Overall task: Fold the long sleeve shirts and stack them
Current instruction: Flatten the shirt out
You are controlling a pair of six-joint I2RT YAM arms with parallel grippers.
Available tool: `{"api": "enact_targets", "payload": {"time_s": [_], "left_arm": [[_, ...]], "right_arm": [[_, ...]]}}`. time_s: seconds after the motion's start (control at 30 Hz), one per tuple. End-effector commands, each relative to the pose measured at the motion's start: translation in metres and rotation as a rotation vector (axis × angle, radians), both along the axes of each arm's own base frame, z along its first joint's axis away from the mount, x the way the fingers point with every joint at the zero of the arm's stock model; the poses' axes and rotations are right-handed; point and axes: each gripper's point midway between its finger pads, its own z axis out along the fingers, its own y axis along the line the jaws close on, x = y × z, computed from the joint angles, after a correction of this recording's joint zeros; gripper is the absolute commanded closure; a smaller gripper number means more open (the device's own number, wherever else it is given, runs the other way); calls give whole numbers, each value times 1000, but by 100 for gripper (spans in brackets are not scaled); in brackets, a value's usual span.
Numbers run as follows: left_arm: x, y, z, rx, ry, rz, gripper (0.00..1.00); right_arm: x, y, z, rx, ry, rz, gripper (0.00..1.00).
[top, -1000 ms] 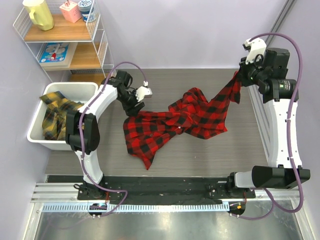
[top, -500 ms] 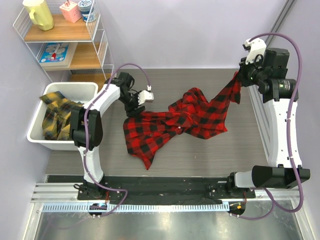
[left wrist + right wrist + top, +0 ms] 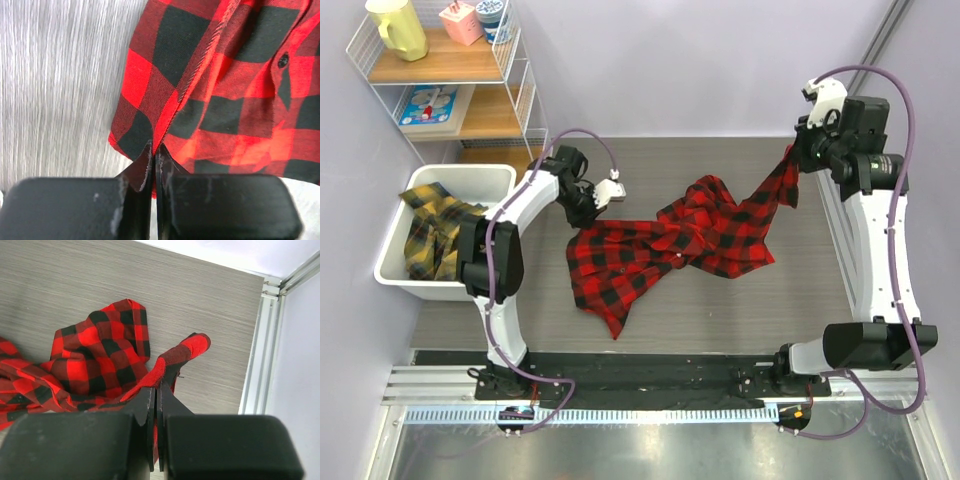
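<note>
Left pincer (image 3: 154,150) clenched on red shirt (image 3: 670,240) edge; right pincer (image 3: 156,390) grips raised sleeve (image 3: 782,187) above counter (image 3: 740,310). Yellow shirts (image 3: 432,235) in bin (image 3: 415,285).

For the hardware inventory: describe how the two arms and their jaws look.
The left arm and right arm share white curved shells, black joint housings and a looping purple cable each. A white camera mount sits at each wrist. The jaws are matte black, blocky and flat-faced, with faint pale scuffs.
</note>
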Motion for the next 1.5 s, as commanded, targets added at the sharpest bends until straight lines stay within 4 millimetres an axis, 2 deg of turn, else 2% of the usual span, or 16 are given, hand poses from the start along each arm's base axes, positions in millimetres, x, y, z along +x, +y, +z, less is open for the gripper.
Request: {"api": "enact_targets", "payload": {"time_s": [0.0, 0.13, 0.17, 0.23, 0.3, 0.43, 0.5, 0.53, 0.57, 0.63, 0.67, 0.77, 0.83, 0.93, 1.07, 1.47], "left_arm": [[-5, 7, 27, -7, -8, 136, 100], [10, 15, 57, -71, -12, 332, 100], [13, 17, 74, -107, -28, 401, 100], [16, 13, 106, -163, -76, 436, 100], [13, 7, 145, -233, -121, 472, 100], [-8, -1, 173, -245, -130, 445, 100], [-22, 1, 176, -236, -129, 429, 100], [-28, 3, 166, -222, -106, 432, 100], [-31, 5, 161, -208, -103, 436, 100], [-37, 9, 155, -192, -93, 445, 100], [-42, 11, 146, -177, -69, 448, 100], [-53, 12, 132, -163, -27, 442, 100], [-60, 12, 131, -169, -39, 411, 100], [-66, 13, 123, -169, -42, 392, 100], [-66, 14, 115, -148, -20, 384, 100], [-33, 20, 95, -111, 6, 451, 100]], "right_arm": [[21, -1, 13, 13, -62, -21, 99], [29, -36, 51, -16, -172, -166, 99], [28, -43, 77, 3, -241, -205, 99], [22, -58, 104, 15, -316, -267, 99], [10, -61, 142, 28, -419, -293, 99], [-11, -38, 164, 46, -467, -176, 99], [-19, -24, 151, 67, -421, -113, 99], [-22, -11, 143, 92, -393, -46, 99], [-23, -1, 120, 113, -325, -6, 99], [-33, 25, 102, 135, -272, 100, 99], [-36, 34, 78, 145, -207, 130, 99], [-50, 77, 47, 127, -123, 266, 99], [-56, 95, 39, 110, -106, 319, 99], [-56, 100, 28, 89, -90, 324, 99], [-25, 103, -11, 53, -2, 299, 99], [59, 133, -63, 22, 75, 302, 99]]}}
